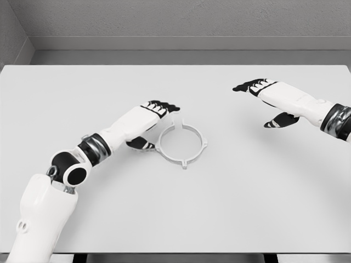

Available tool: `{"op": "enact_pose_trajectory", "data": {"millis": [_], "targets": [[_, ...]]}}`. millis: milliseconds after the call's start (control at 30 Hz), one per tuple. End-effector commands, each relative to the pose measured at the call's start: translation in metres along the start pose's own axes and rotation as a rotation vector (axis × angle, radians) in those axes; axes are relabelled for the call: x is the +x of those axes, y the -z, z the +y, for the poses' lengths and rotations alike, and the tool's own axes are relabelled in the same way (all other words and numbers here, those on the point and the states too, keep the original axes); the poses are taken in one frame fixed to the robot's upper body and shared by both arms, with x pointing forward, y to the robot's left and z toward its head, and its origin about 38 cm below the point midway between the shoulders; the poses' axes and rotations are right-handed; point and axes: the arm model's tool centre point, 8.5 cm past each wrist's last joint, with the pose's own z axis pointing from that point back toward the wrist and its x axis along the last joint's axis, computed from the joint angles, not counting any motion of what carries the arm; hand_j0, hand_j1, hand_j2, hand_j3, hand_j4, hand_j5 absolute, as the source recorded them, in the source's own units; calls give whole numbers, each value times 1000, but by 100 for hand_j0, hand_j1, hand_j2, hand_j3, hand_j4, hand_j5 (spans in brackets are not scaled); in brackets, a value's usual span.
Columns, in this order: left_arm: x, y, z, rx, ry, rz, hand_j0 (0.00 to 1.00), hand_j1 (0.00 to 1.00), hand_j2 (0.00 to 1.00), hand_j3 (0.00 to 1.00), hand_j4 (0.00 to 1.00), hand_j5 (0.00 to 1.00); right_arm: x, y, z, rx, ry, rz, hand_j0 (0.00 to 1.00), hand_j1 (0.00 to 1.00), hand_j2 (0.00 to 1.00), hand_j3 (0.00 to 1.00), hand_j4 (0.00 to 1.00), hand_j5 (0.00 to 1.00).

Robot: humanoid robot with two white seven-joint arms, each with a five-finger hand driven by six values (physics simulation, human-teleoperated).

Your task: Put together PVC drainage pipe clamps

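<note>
White pipe clamp ring (pixel 181 144), flat near the middle of the tabletop (pixel 263 197); left hand (pixel 154 118) at its left rim, thumb low, fingers over the edge, seemingly steadying it, grip unconfirmed; right hand (pixel 267 98) well apart, fingers spread, empty, presumably waiting.

We reach our left arm in from the lower left, elbow bent, forearm angled up and to the right, with the left hand (pixel 152 118) low over the table, its dark fingers (pixel 164 106) stretched forward and the thumb tucked beneath. Our right arm enters from the right edge, and the right hand (pixel 270 99) hovers palm down, fingers extended leftward and relaxed, thumb hanging below, grasping nothing.
</note>
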Motion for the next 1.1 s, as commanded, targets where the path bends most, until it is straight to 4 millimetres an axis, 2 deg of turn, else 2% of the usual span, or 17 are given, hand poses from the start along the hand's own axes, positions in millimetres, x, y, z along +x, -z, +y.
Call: {"op": "enact_pose_trajectory", "data": {"millis": [0, 400, 1067], "targets": [[-5, -1, -5, -10, -16, 12, 100, 100, 100, 100, 100, 100, 1, 0, -1, -3, 2, -4, 100, 100, 100, 100, 100, 100], [-12, 5, -3, -18, -21, 23, 100, 100, 100, 100, 100, 100, 1, -1, -1, -2, -1, -7, 100, 100, 100, 100, 100, 100], [-3, 12, -6, -21, -24, -1, 100, 100, 100, 100, 100, 100, -2, -3, -1, 5, -6, 1, 100, 100, 100, 100, 100, 100]]}}
